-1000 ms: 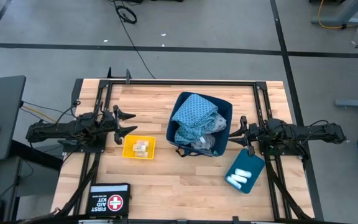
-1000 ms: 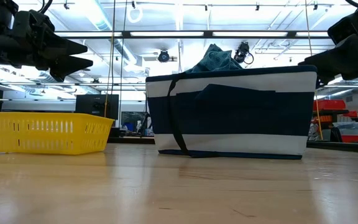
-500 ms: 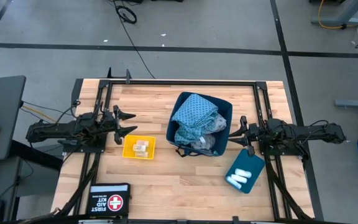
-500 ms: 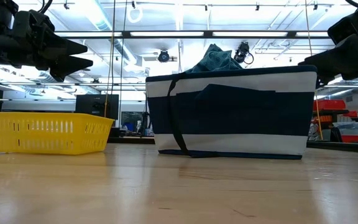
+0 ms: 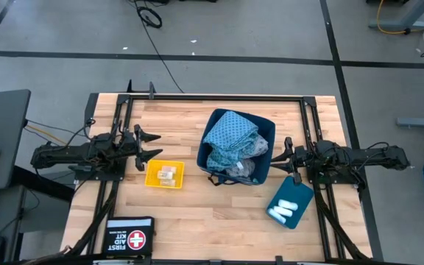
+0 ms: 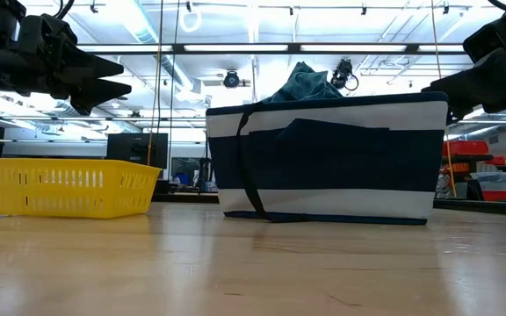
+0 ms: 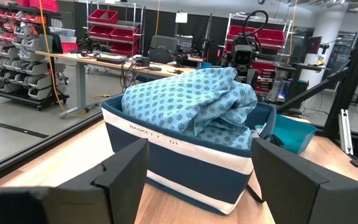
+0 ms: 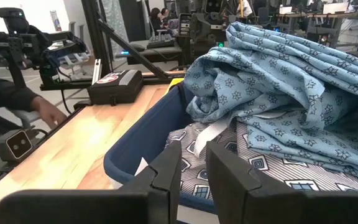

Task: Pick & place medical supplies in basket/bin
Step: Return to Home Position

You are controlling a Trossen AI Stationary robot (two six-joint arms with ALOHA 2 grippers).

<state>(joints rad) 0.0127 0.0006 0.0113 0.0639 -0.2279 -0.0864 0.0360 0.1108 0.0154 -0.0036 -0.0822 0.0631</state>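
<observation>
The fingers [image 7: 124, 167] of the left gripper [image 5: 155, 145] stand wide apart with nothing between them, level above the counter [image 5: 197, 217] at its left side, just behind the yellow bin [image 5: 151, 179]. The right gripper [image 5: 282, 157] hangs at the right side, its fingers [image 8: 230, 167] drawn close with only a narrow slit, holding nothing. The dark blue bin [image 5: 268, 129] sits mid-counter between the two arms, heaped above its rim: a light blue patterned gown [image 5: 230, 136] lies on top of a grey patterned gown [image 5: 243, 170]. The yellow bin holds a few small pale items [image 5: 168, 174]. A teal tray [image 5: 301, 193] near the right edge carries white rolls [image 5: 283, 212]. A first aid kit [image 5: 129, 237] lies at the front-left edge. Bare wood stretches between kit and tray.
</observation>
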